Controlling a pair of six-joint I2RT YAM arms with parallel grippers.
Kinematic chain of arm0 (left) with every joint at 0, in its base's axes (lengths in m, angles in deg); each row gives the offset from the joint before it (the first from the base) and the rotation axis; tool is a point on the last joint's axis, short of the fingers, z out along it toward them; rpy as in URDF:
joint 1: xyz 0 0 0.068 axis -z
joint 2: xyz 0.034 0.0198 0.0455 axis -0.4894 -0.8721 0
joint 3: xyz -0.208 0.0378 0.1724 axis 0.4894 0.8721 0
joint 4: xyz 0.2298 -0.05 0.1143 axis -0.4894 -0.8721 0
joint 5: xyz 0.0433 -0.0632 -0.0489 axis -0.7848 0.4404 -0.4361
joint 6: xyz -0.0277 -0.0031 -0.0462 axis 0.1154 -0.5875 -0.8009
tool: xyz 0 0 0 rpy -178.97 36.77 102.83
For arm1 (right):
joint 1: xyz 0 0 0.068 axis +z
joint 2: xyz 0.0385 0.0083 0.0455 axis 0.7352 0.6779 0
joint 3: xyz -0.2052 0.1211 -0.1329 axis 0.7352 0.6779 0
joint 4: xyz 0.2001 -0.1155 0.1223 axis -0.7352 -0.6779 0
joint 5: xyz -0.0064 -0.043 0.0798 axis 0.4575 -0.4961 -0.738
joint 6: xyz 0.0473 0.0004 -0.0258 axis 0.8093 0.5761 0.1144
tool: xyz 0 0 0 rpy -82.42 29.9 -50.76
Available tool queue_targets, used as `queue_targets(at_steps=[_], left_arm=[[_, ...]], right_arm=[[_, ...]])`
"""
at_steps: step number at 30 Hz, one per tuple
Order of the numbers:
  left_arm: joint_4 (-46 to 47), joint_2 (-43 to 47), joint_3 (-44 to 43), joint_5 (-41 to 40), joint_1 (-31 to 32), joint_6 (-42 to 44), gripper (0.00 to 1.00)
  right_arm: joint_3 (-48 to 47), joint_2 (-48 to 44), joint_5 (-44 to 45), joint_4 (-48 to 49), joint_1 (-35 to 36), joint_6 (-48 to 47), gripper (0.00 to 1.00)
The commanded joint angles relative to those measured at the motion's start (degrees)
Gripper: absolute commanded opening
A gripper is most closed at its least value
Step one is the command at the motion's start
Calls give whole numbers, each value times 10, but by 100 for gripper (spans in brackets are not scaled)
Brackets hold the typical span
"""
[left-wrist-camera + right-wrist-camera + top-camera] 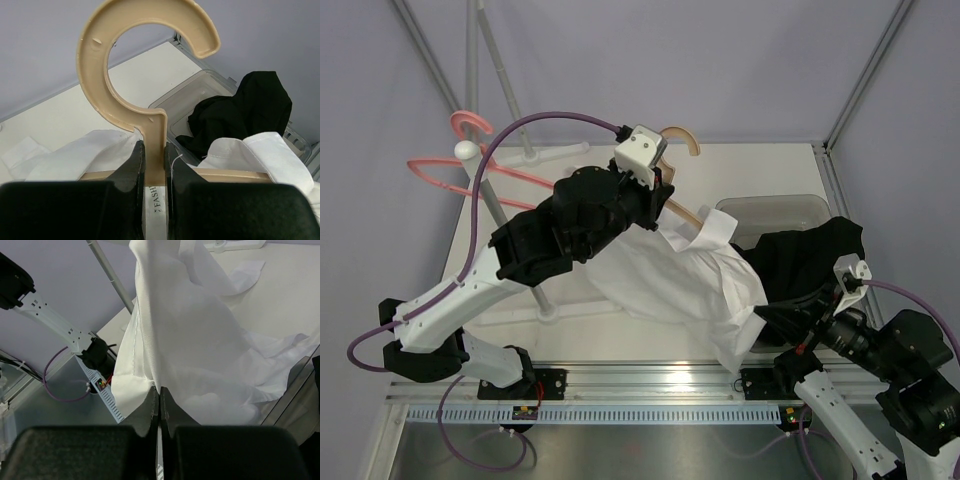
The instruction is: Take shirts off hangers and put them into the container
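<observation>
1. Shirts, two, soft cloth: white shirt [190,340] draped over the surface's [520,300] middle; black shirt [810,255] crumpled in the clear, round-cornered plastic container [770,205], right edge.
2. Hooked hangers, two: tan hanger [150,130]; pink hanger [470,175] on the rack [505,235], far-left corner.
3. Left fingers [131,170] clamp the tan hanger's neck; right fingers [149,407] pinch the white shirt's hem.

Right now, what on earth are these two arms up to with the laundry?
The left claw grips the tan hanger by its neck, with the white shirt draped on it. The right claw pinches that shirt's edge, apparently to pull it further on. The black shirt lies in the container, partly spilling over its rim, and the pink hanger is bare.
</observation>
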Motion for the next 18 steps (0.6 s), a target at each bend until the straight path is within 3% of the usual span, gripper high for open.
queue_targets(at_steps=[1,11,18], left_arm=[[29,19,-30,5,-5,13,0],[53,26,5,-6,-5,14,0],[204,64,110,-36,-50,18,0]], right_arm=[[-5,-8,-14,-2,2,1,0],[-24,-9,-14,20,2,-1,0],[-117,21,7,3,2,-28,0]])
